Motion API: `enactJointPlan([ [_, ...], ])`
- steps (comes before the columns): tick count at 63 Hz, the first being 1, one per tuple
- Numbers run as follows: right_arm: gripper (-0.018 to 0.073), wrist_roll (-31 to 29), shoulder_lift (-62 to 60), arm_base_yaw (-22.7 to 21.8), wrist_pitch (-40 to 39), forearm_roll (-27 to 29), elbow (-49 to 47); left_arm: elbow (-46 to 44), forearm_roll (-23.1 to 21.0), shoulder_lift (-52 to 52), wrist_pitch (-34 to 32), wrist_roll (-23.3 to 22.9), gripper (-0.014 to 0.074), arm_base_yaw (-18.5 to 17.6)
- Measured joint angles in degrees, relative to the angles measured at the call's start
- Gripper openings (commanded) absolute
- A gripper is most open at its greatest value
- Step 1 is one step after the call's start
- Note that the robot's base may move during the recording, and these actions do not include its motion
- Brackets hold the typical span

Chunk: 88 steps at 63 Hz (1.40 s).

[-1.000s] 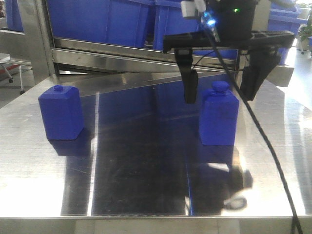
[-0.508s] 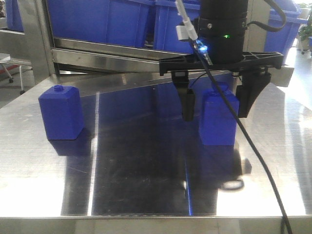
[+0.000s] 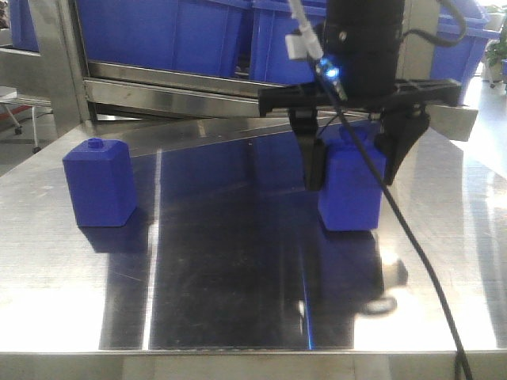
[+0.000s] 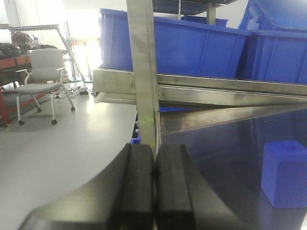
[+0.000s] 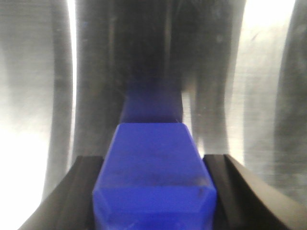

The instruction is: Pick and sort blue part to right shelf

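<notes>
The blue part (image 3: 352,202) is held just above the steel table (image 3: 238,261), right of centre. My right gripper (image 3: 351,176) comes down over it from above. One black finger (image 3: 314,162) presses its left side and the other finger sits on its right side. In the right wrist view the part (image 5: 153,148) fills the gap of the gripper (image 5: 153,165) and touches both pads. My left gripper (image 4: 154,172) is shut and empty, and shows only in its own wrist view. The right shelf (image 3: 182,87) with blue bins (image 3: 174,36) stands behind the table.
A squatter blue block with a small round knob (image 3: 99,184) stands at the table's left, also in the left wrist view (image 4: 285,175). A shelf upright (image 4: 144,72) stands ahead of the left gripper. A black cable (image 3: 412,245) hangs across the right side. An office chair (image 4: 41,76) stands on the floor at left.
My right gripper has come down around the blue part and its fingers have closed onto its sides. The part has shifted slightly left and up. The squat block has not moved.
</notes>
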Motion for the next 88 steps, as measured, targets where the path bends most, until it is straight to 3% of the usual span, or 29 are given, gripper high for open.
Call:
enactJointPlan([
  [20, 0.0374, -13.6, -10.1, -4.6, -4.7, -0.9, 5.1, 0.0, 0.0, 0.0, 0.0, 0.0, 0.0134, 0.0],
  [51, 0.0374, -27.7, -39.2, -18.9, -34.5, 4.2, 39.3, 0.0, 0.0, 0.0, 0.0, 0.0, 0.0134, 0.0],
  [66, 0.0374, -28.8, -52.9, -25.5, -42.7, 4.3, 50.5, 0.0, 0.0, 0.0, 0.0, 0.0, 0.0134, 0.0],
  [88, 0.0374, -28.9, -74.4, -26.5, -47.1, 3.2, 60.8, 0.0, 0.0, 0.0, 0.0, 0.0, 0.0134, 0.0],
])
